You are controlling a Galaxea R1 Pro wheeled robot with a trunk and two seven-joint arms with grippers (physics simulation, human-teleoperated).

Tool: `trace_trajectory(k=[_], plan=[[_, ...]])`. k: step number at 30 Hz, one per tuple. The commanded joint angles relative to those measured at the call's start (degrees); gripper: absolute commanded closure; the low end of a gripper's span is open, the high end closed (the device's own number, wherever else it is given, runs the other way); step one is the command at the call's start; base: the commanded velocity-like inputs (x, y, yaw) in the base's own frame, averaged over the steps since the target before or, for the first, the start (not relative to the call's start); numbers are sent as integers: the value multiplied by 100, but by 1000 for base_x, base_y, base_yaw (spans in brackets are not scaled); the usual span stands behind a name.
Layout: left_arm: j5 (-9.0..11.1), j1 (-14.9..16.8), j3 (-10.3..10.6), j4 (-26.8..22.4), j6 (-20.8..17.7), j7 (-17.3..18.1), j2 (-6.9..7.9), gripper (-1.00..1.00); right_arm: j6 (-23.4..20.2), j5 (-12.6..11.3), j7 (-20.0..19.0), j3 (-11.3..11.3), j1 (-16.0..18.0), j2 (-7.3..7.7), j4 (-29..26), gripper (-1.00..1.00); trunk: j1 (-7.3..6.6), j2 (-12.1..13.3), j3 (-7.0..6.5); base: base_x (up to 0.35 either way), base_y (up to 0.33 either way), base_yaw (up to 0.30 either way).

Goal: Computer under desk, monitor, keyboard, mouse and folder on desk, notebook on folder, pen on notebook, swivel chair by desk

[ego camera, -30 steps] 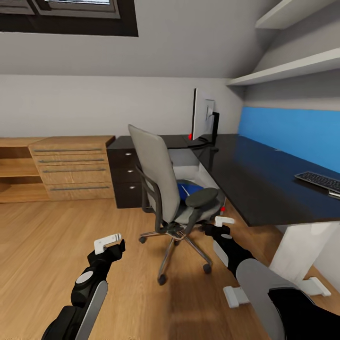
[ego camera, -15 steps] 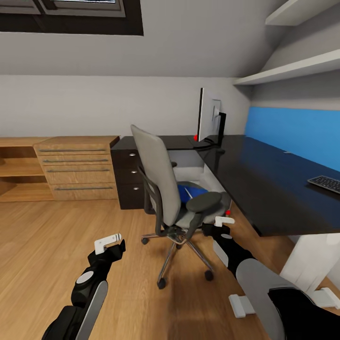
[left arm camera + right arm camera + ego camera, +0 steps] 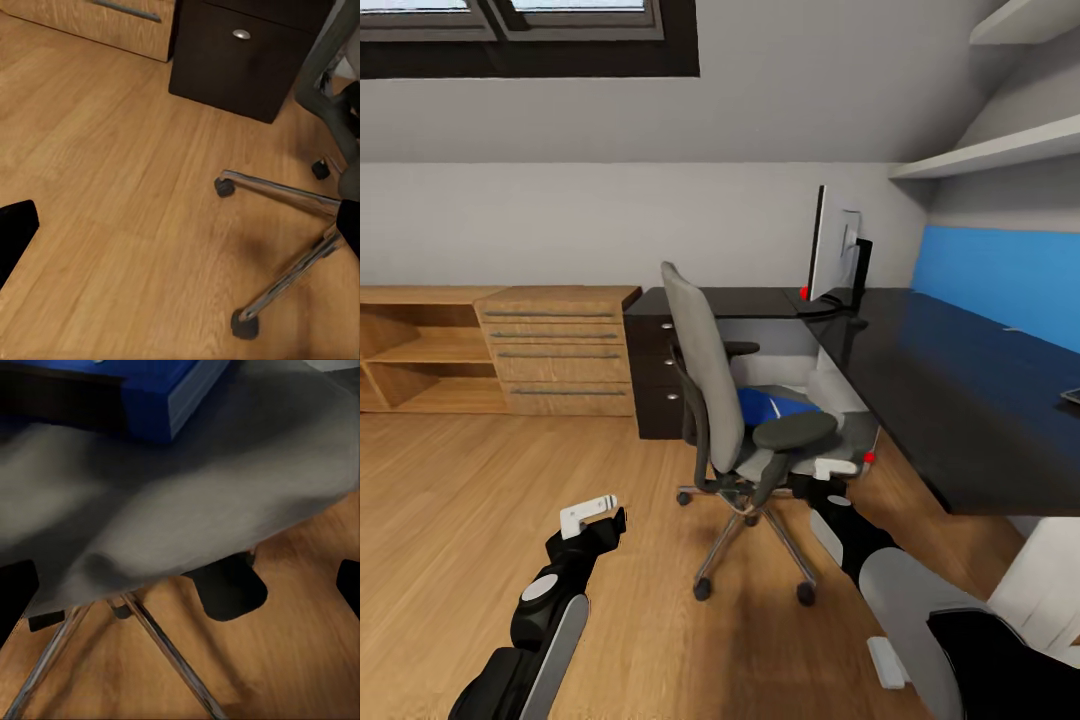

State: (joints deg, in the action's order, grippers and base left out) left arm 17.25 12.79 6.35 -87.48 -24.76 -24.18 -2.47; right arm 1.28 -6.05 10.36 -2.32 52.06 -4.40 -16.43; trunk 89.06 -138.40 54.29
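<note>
The view has swung left over the last second, putting the swivel chair [image 3: 745, 400] nearer centre with the folder [image 3: 772, 405] on its seat, so the right gripper [image 3: 838, 468], seemingly open and empty, looks set to fetch it

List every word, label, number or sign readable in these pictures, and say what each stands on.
None: no readable text anywhere.
The folder shows a plain blue cover.
The monitor is seen edge-on, with a red light but no lettering.
The chest of drawers carries no labels.
</note>
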Motion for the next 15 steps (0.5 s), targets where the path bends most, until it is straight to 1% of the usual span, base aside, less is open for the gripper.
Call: trace_trajectory(k=[1, 4, 11, 15], plan=[[58, 5, 8, -6, -11, -52, 1, -100, 13, -63, 19, -31, 0, 1, 0, -100, -2, -3, 6, -114, 108, 173], [57, 5, 6, -6, -11, -52, 1, -100, 20, -63, 19, -31, -1, 1, 0, -100, -2, -3, 6, -78, 83, 228], [51, 5, 10, 63, -4, -52, 1, -100, 24, -63, 19, -39, -2, -5, 0, -100, -2, -3, 6, -4, 5, 271], [51, 5, 7, 72, -3, -52, 1, -100, 30, -56, 19, -32, -2, -107, 0, -100, -2, -3, 6, -16, 14, 273]])
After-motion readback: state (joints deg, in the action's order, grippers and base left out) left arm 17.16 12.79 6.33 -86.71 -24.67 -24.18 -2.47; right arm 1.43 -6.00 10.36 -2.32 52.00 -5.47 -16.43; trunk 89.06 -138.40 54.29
